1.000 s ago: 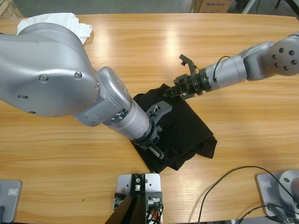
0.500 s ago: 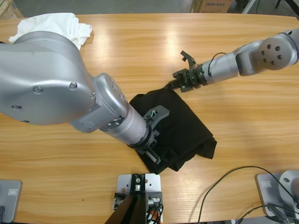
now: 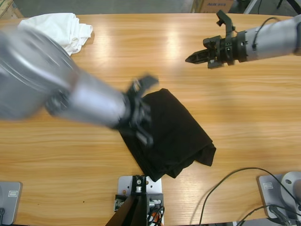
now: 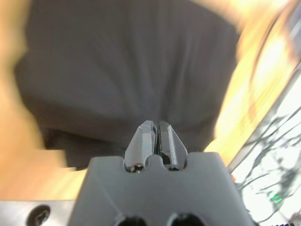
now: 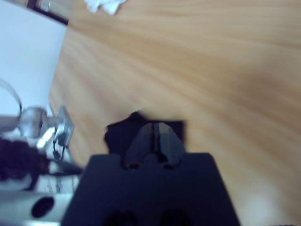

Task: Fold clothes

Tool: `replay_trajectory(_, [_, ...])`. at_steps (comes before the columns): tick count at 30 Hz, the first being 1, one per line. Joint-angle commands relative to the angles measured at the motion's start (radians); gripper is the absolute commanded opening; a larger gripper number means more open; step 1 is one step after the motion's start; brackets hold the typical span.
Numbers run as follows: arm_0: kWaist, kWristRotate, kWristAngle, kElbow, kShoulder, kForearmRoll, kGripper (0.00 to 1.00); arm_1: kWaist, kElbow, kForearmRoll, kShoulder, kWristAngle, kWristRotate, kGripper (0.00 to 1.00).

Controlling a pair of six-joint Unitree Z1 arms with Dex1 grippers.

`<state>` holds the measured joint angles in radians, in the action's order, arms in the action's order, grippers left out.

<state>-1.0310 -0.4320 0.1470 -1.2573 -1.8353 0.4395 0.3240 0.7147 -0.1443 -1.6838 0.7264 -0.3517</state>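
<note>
The clothes are a black shirt [image 3: 176,134], lying as a folded bundle at the table's middle front, and a heap of white garments [image 3: 61,26] at the far left corner. My left gripper [image 3: 143,134] reaches in from the left, blurred by motion, over the shirt's left edge. In the left wrist view its jaws [image 4: 154,128] are shut, with black cloth [image 4: 122,61] filling the view beyond them and nothing between them. My right gripper [image 3: 192,59] is shut and hangs over bare wood, apart from the shirt. Beyond its jaws [image 5: 155,129] lies the black shirt [image 5: 117,134].
A black cable [image 3: 225,181] curls over the front right of the wooden table [image 3: 244,108]. The left arm's big silver body [image 3: 42,80] covers much of the table's left half. The white garments [image 5: 103,4] show at the top of the right wrist view.
The right gripper has left the shirt's upper corner and drawn back up and to the right. The left arm has swung quickly leftward, its gripper sliding up along the shirt's left side.
</note>
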Motion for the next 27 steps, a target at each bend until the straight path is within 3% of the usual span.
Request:
replay_trajectory(1, [0.109, -0.109, 0.005, -0.026, -0.06, 0.0, 0.0, 0.339, -0.311, -0.22, 0.15, -0.157, -0.17, 0.0])
replay_trajectory(7, [0.136, -0.205, 0.061, -0.11, -0.256, -0.038, 0.0, 0.428, -0.424, -0.418, 0.042, -0.117, -0.189, 0.0])
replay_trajectory(11, [0.137, -0.218, 0.077, -0.138, -0.313, -0.038, 0.0, 0.46, -0.451, -0.443, 0.035, -0.118, -0.205, 0.0])
replay_trajectory(20, [0.136, -0.217, 0.076, -0.067, -0.305, -0.038, 0.0, 0.546, -0.478, -0.463, -0.019, -0.066, -0.216, 0.0])
replay_trajectory(27, [0.136, -0.215, 0.072, -0.011, -0.268, -0.037, 0.0, 0.558, -0.491, -0.64, -0.179, -0.077, -0.231, 0.0])
